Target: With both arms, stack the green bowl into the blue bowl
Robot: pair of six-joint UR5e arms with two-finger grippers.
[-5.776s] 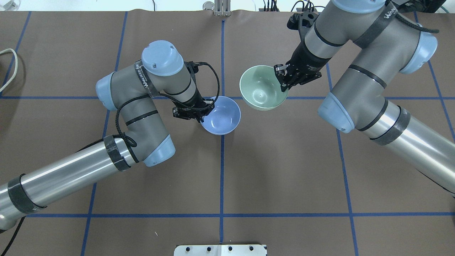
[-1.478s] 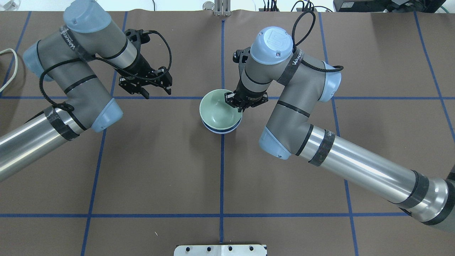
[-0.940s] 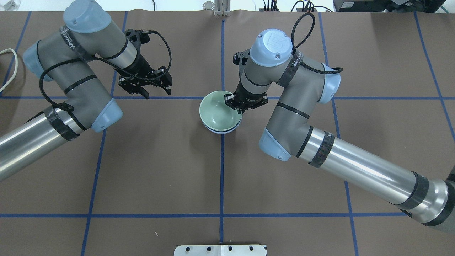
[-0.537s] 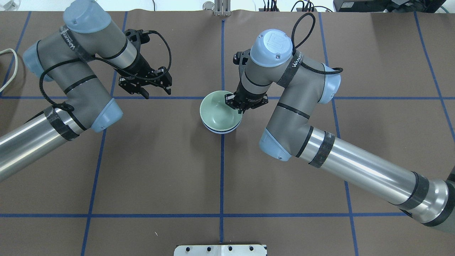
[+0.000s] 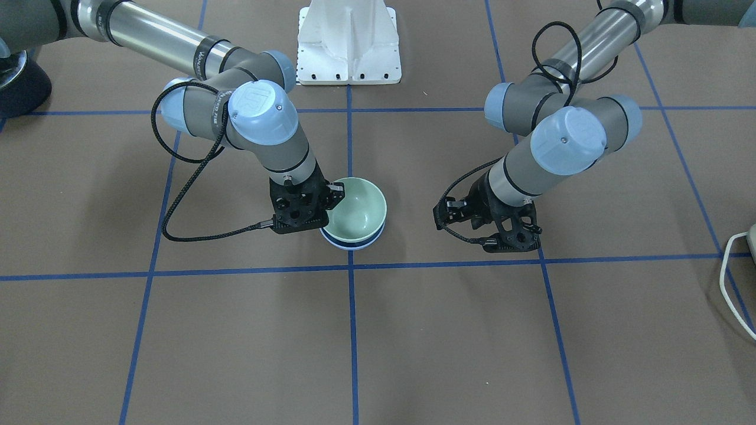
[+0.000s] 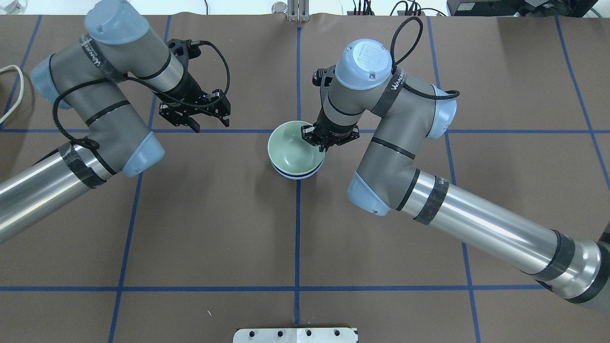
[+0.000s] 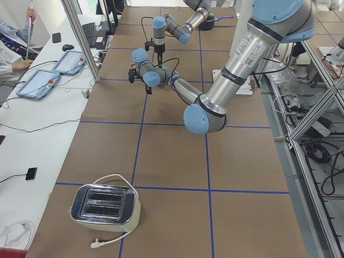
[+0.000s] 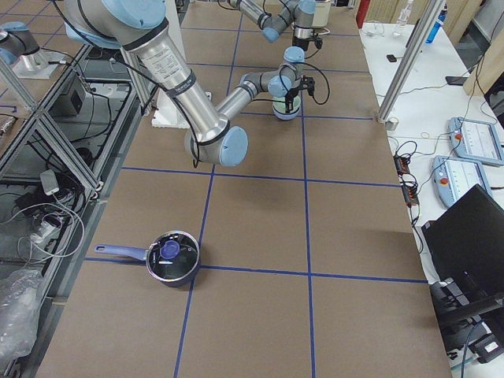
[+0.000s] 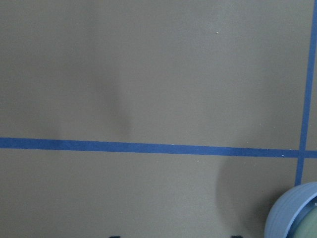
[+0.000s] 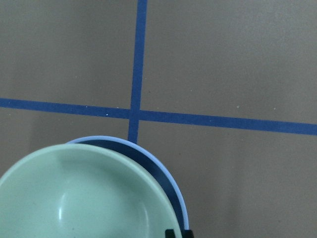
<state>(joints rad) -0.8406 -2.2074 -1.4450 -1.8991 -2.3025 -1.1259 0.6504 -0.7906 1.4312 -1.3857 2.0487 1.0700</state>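
Note:
The green bowl (image 6: 291,151) sits inside the blue bowl (image 6: 296,176) at the table's middle, on the blue centre line. In the right wrist view the green bowl (image 10: 84,193) sits off-centre, leaving a crescent of the blue bowl (image 10: 148,161) showing. My right gripper (image 6: 318,143) is shut on the green bowl's right rim; it also shows in the front view (image 5: 328,198). My left gripper (image 6: 209,125) is open and empty, well to the left of the bowls. The left wrist view catches only the edges of both bowls.
The white pedestal base (image 5: 348,41) stands at the robot's side. A metal plate (image 6: 295,335) lies at the near table edge. A white cable (image 6: 9,90) lies at the far left. A toaster (image 7: 105,207) and a dark pot (image 8: 172,258) stand at the table's ends.
Since the earliest frame my left gripper let go of the blue bowl and drew back left, and my right gripper brought the green bowl into it. Nothing has visibly moved over the last second.

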